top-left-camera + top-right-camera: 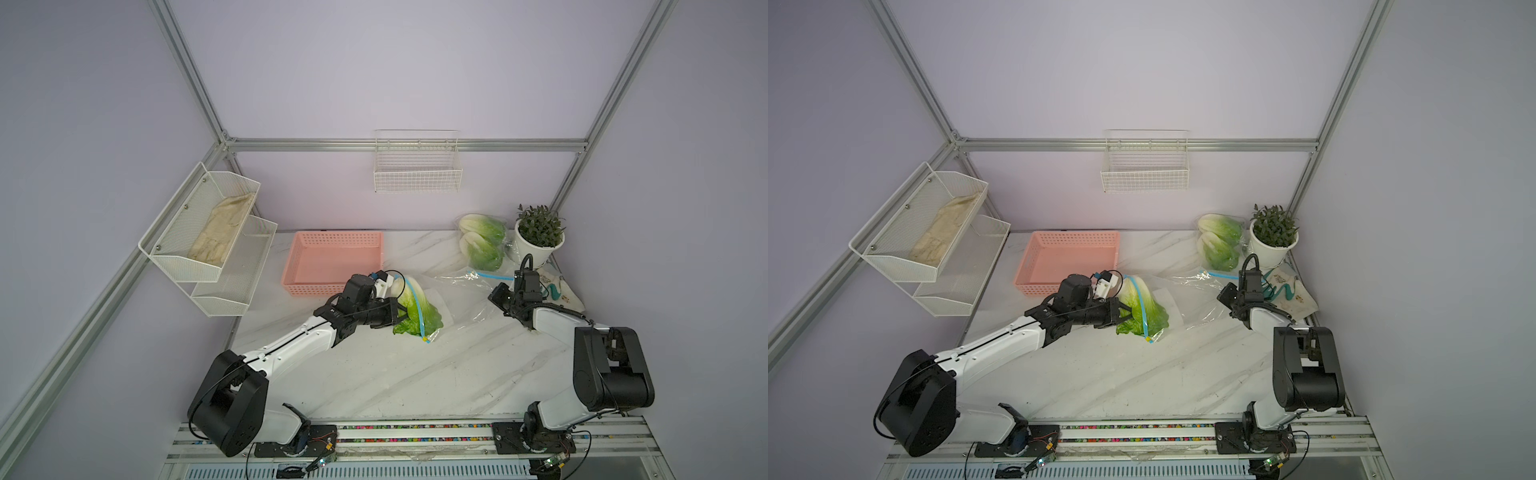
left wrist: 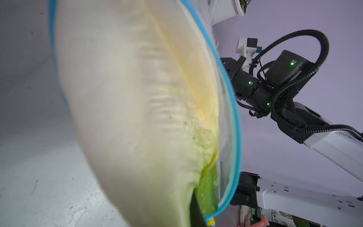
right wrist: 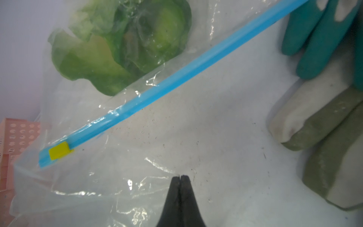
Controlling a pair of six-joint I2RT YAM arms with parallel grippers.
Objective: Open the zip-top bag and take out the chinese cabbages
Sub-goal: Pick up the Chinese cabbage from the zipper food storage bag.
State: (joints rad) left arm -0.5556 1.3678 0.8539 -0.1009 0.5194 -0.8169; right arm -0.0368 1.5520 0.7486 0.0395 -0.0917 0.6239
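Left wrist view, blurred cabbage (image 2: pixel 137 118) fills it, left pincer (image 1: pixel 400 312) nearly hidden there, in both top views pinching the leaves at bench (image 1: pixel 374 374) centre, white stem toward back wall (image 1: pixel 374 83), long axis front-to-back, right pincer (image 3: pixel 180 181) pressed together over zip-top bag (image 3: pixel 98 176) film

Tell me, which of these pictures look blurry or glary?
Left wrist view: the cabbage fills the frame, soft and out of focus; right wrist view: glare glints on the zip-top bag; both top views: sharp, evenly lit.
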